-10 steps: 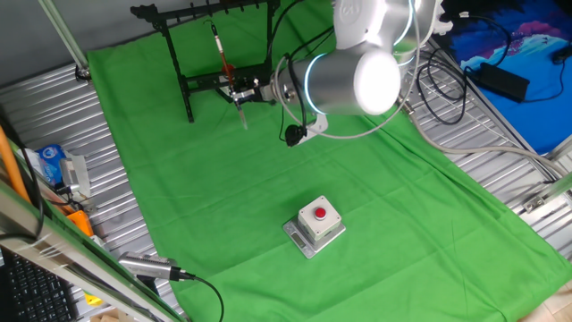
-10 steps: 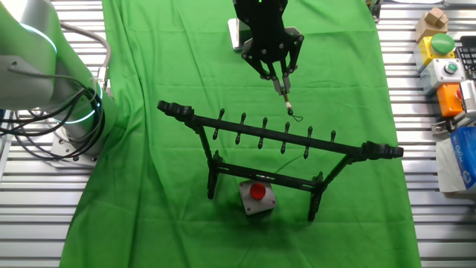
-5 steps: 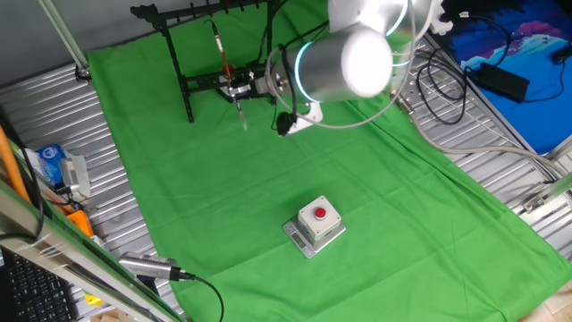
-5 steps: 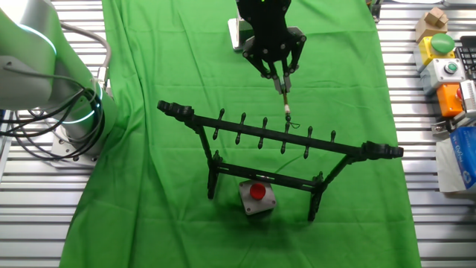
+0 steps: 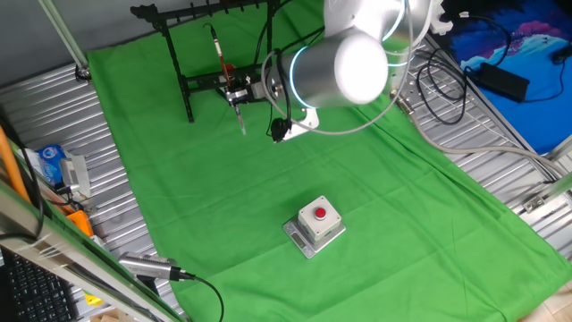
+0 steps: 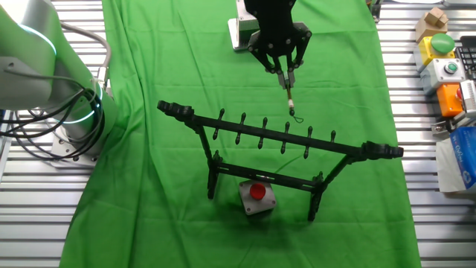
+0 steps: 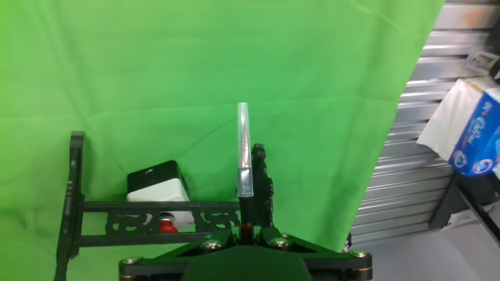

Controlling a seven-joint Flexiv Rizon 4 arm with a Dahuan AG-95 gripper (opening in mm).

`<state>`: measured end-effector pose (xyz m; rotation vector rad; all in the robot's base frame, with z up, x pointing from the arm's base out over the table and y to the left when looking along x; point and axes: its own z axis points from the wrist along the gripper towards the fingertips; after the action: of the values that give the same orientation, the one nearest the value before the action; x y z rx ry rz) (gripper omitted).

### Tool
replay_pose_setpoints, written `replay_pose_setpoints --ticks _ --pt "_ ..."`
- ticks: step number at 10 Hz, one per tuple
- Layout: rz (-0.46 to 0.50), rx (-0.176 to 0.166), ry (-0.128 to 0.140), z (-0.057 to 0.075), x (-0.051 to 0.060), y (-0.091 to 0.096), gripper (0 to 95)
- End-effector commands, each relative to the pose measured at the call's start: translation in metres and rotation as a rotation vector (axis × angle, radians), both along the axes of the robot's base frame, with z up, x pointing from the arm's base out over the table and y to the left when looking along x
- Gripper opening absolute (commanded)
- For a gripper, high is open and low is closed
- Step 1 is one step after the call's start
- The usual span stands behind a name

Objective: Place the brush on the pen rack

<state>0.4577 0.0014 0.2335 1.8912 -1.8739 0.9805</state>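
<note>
My gripper (image 5: 238, 91) is shut on the brush (image 5: 223, 61), a thin reddish-brown shaft that slants up in front of the pen rack (image 5: 170, 12). In the other fixed view the gripper (image 6: 285, 74) points at the black rack (image 6: 260, 126). The brush (image 6: 288, 97) ends in a small loop just short of the notched top bar, and I cannot tell whether it touches. In the hand view the brush (image 7: 244, 156) stands up from between the jaws of the gripper (image 7: 247, 228). Its pale capped end is uppermost, and the rack (image 7: 76, 195) lies low on the left.
A grey box with a red button (image 5: 315, 224) sits on the green cloth (image 5: 384, 206). Another button box (image 6: 256, 195) stands beyond the rack's lower crossbar and also shows in the hand view (image 7: 160, 195). A silver cylinder with a cable (image 5: 147, 266) lies at the cloth's edge. Boxes (image 6: 446, 67) lie off the cloth.
The arm has shifted a little sideways along the rack, carrying the brush. The brush end dipped toward the top bar, then drew back slightly. The rack has not moved.
</note>
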Motion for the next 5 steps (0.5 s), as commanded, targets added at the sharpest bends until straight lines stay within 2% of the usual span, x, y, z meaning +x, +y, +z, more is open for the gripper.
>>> replay_pose_setpoints --ticks 1,5 --pt "0.008 0.003 0.004 0.0023 0.0026 0.0005 0.0" --pt "0.023 -0.007 0.006 0.0052 0.0083 0.0018 0.0"
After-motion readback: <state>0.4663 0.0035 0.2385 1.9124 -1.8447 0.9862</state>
